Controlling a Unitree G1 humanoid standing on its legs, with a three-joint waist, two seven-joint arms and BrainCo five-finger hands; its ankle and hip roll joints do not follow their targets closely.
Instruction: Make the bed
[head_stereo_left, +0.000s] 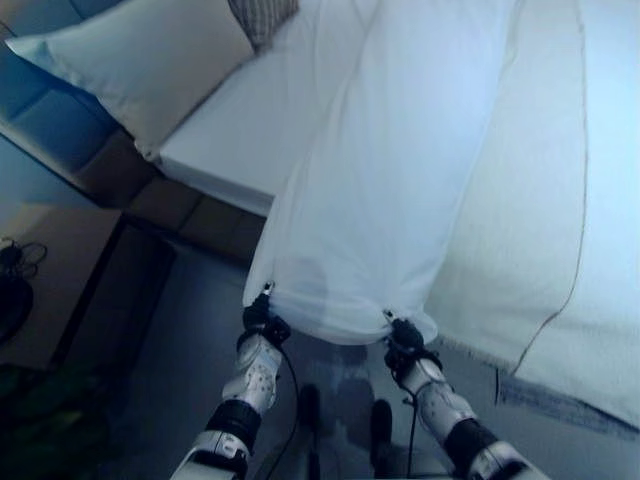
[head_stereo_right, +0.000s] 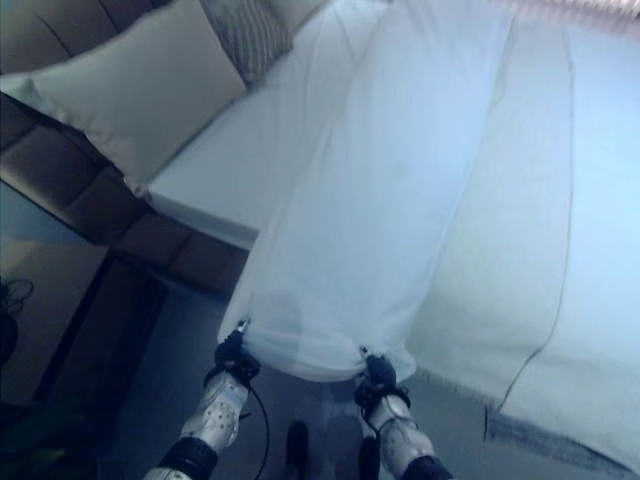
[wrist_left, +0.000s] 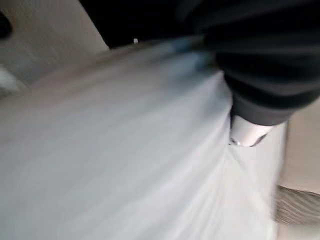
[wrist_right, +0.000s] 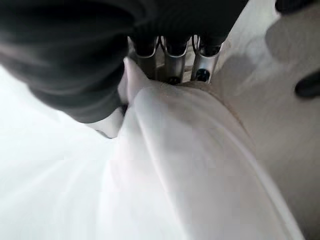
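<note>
- left hand (head_stereo_left: 262, 325) at near left corner of white sheet (head_stereo_left: 390, 190), fingers curled into the cloth edge, pinching it; in left wrist view the dark cover and a silver finger (wrist_left: 248, 134) sit against bunched fabric
- right hand (head_stereo_left: 403, 342) at near right corner of same sheet, fingers (wrist_right: 167, 62) closed down on a gathered fold, cloth wedged between thumb side and fingers
- sheet stretched taut between both hands, lifted off the bed edge, running away up over the mattress (head_stereo_left: 225, 130); near hem hangs between the two wrists
- thicker white blanket (head_stereo_left: 560, 220) with dark seam line lies beside sheet on robot's right, draped over bed edge
- white pillow (head_stereo_left: 140, 60) at head end on the left, patterned cushion (head_stereo_left: 262, 15) just behind it
- brown padded bed frame (head_stereo_left: 180, 205) below mattress, grey floor (head_stereo_left: 170, 400) under the hands
</note>
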